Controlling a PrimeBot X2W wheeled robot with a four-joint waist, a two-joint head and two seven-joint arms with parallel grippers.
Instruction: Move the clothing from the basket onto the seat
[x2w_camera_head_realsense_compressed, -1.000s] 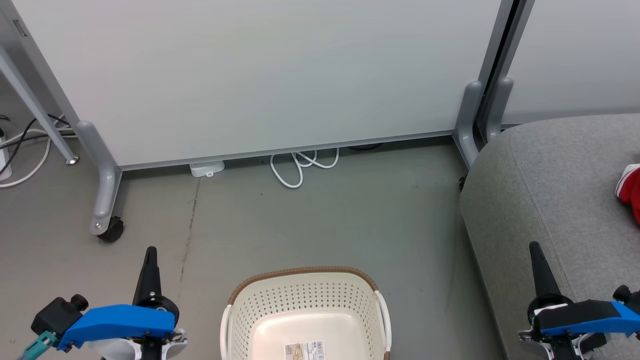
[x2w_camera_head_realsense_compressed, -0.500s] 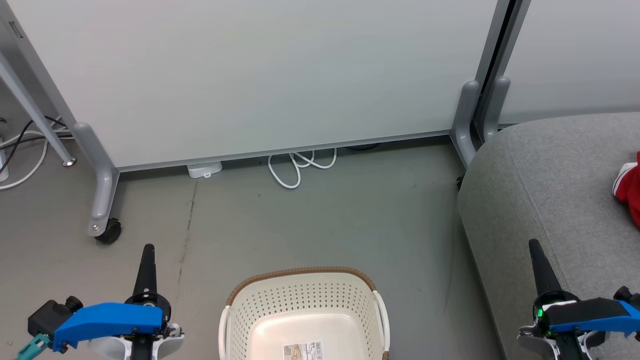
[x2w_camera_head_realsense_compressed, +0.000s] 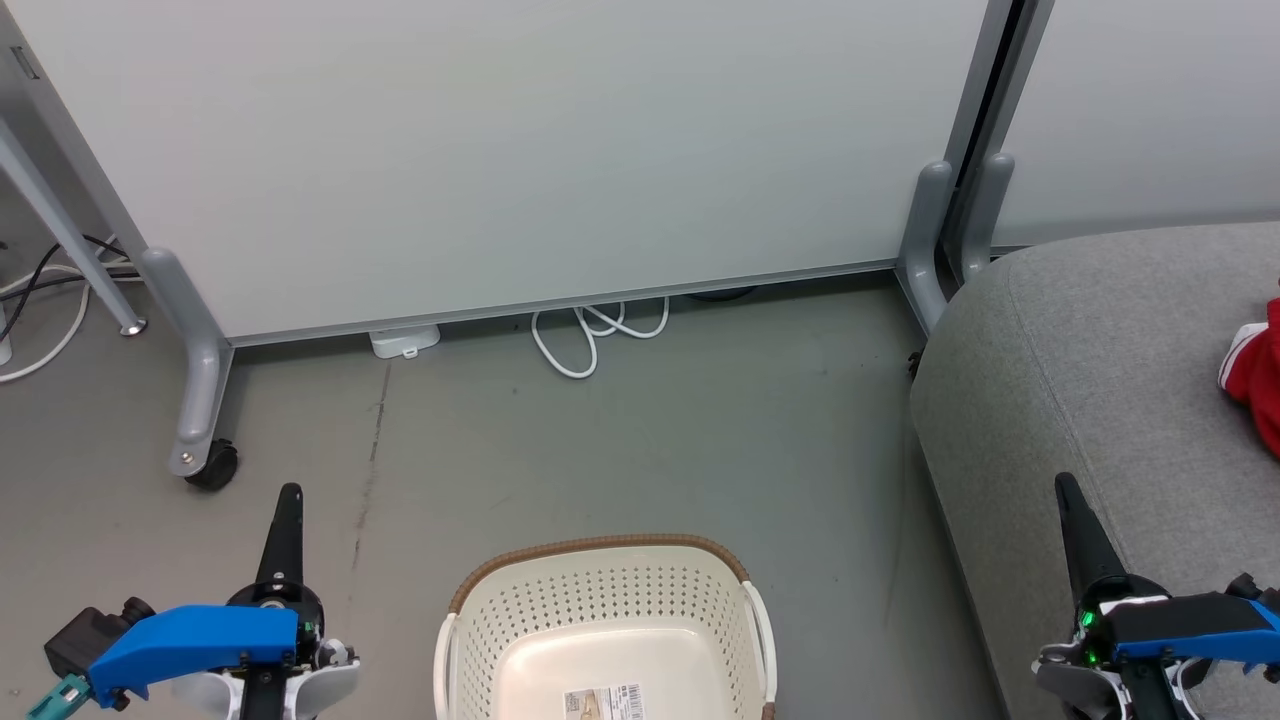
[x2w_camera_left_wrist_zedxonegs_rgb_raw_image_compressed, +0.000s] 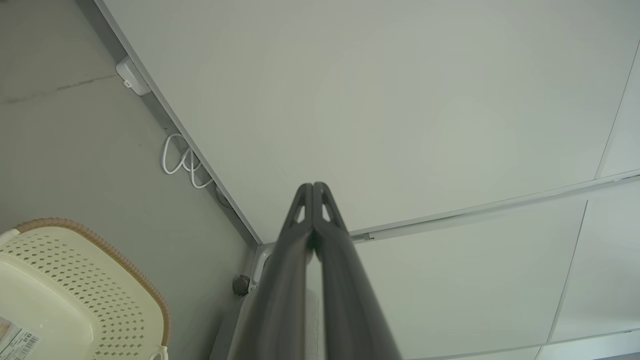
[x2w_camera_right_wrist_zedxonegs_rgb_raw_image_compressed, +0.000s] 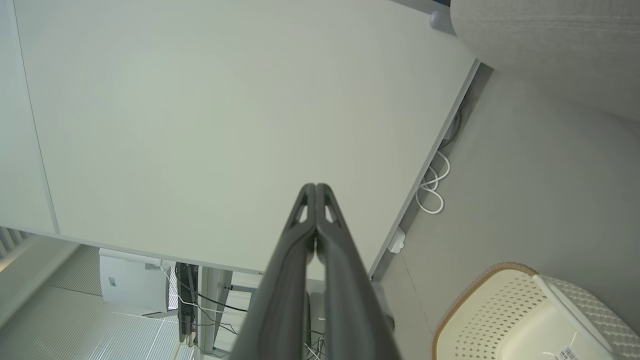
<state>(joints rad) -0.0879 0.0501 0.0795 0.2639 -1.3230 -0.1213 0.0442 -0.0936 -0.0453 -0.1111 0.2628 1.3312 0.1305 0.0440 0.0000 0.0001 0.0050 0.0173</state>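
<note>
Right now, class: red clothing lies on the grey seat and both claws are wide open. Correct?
No. The left claw and right claw are shut tight, as both wrist views show. The clothing does lie on the seat.

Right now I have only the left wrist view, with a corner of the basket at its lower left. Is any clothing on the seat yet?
Observer: Yes. In the head view a red garment with white trim lies on the grey seat, cut off by the picture's right edge.
Operator: Anything left in the basket?
Observer: In the head view the basket has a barcode sticker on its bottom and no clothing on the part in frame. Its near end is cut off.
Operator: And the right gripper?
Observer: The right gripper is shut with nothing between its fingers, as its own wrist view shows.
</note>
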